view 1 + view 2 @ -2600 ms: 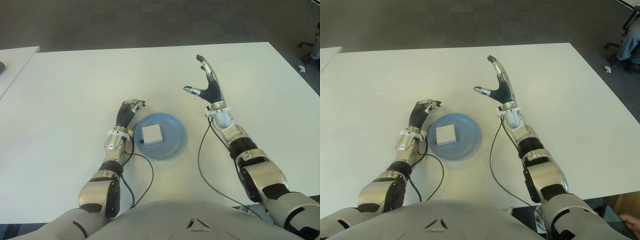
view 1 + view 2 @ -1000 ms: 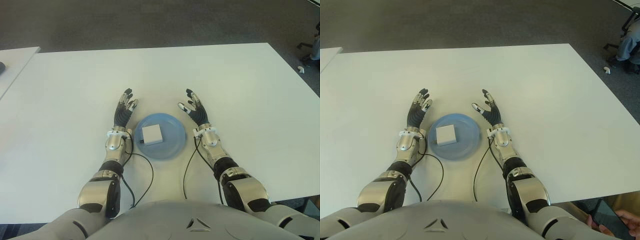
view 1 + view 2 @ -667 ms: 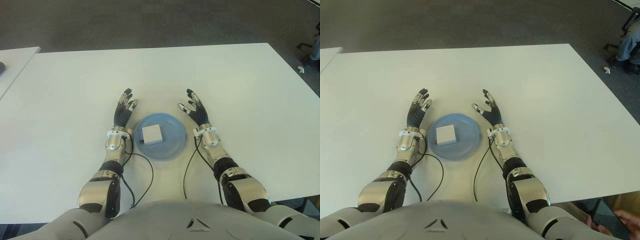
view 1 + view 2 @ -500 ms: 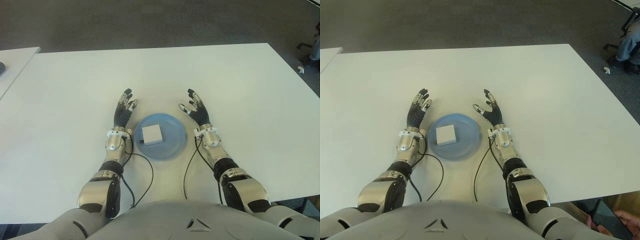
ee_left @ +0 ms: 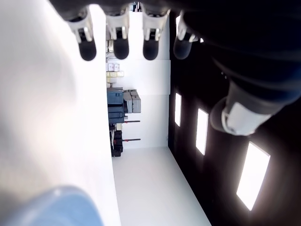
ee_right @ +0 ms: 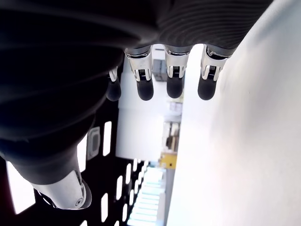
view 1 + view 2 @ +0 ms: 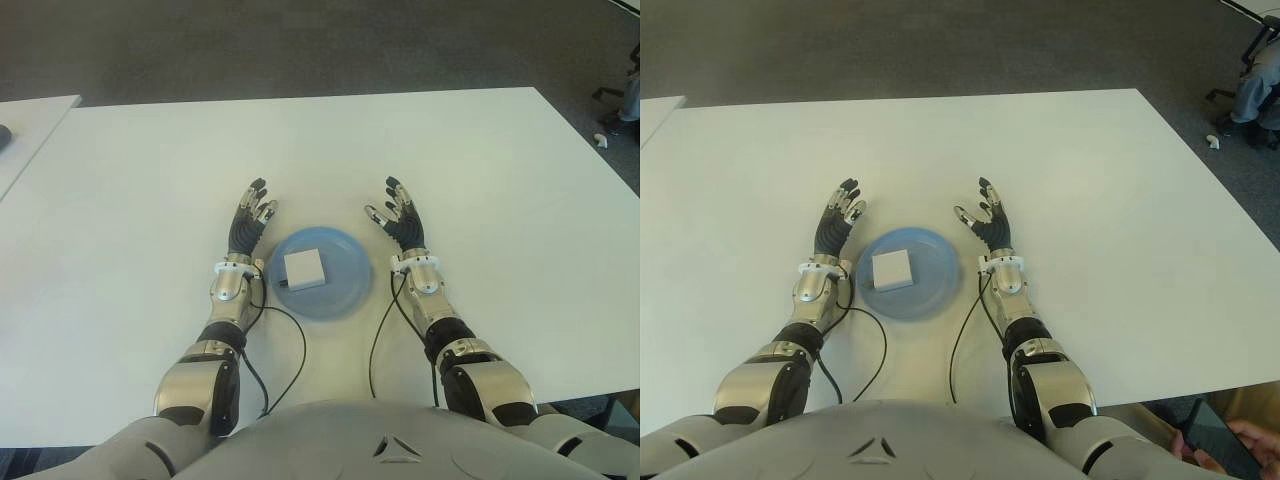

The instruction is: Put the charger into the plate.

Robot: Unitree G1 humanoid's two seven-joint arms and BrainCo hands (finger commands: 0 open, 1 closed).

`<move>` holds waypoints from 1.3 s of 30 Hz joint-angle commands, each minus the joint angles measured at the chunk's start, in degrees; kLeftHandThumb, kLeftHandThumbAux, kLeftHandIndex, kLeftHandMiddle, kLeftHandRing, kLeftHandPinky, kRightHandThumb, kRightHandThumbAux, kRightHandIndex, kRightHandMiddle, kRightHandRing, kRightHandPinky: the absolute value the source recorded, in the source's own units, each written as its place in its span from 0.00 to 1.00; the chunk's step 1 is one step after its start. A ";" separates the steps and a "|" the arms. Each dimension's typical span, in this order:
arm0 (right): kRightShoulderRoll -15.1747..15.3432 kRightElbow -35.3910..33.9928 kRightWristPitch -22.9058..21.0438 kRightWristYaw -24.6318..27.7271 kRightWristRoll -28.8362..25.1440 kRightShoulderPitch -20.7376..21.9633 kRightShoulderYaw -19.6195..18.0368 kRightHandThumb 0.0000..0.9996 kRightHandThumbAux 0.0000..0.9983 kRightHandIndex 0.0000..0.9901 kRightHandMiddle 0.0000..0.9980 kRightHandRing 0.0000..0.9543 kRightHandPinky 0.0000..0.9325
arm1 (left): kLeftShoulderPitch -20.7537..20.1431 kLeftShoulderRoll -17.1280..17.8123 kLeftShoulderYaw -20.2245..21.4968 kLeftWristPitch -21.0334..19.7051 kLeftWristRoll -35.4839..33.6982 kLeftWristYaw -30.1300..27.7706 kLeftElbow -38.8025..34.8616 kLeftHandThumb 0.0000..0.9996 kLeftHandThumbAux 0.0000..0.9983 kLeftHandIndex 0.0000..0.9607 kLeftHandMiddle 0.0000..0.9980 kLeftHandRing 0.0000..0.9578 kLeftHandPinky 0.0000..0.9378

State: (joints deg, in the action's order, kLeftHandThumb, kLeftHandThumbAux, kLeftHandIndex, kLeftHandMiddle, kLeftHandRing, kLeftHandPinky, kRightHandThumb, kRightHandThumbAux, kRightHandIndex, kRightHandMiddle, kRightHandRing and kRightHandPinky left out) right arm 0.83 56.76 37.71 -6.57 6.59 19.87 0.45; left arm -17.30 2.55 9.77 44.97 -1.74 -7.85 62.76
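A white square charger lies inside the blue plate on the white table, near the front middle. My left hand shows just left of the plate, fingers stretched out and holding nothing. To the plate's right is my right hand, equally spread and empty. In the left wrist view the straight fingers point over the table, with a blurred bit of the plate at the edge. The right wrist view shows only straight fingers beside the bare tabletop.
The white table spreads wide around the plate. Black cables trail from both wrists toward my body. A second white table edge stands at the far left. A person's hand with a phone shows at the lower right.
My right hand came down from high over the table to beside the plate, then slid slightly right. The left hand's fingers uncurled and straightened. The charger stayed in the plate.
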 commanded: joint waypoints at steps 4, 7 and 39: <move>-1.26 3.92 -5.85 -0.42 -0.54 -8.29 -0.48 0.01 0.73 0.00 0.00 0.00 0.00 | 7.37 -0.23 -0.81 -4.98 0.71 -0.05 6.35 0.00 0.54 0.00 0.00 0.00 0.00; -1.52 3.57 -6.10 -0.44 -0.62 -8.44 -0.63 0.01 0.73 0.00 0.00 0.00 0.00 | 7.27 -0.08 -0.91 -5.53 0.52 -0.37 6.35 0.00 0.54 0.00 0.00 0.00 0.00; -3.25 -0.07 -7.39 -0.17 -1.99 -10.27 -2.94 0.01 0.82 0.01 0.01 0.02 0.06 | 6.38 -0.54 -0.14 -6.84 -2.93 -4.81 6.59 0.02 0.53 0.00 0.00 0.00 0.00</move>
State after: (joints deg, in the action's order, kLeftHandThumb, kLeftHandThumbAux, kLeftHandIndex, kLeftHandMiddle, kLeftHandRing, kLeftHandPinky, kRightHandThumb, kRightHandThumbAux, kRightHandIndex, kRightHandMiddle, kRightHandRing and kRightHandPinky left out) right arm -1.54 52.19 36.18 -6.76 5.47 17.12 -2.25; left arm -17.47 3.00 9.02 44.77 -4.23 -11.95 63.14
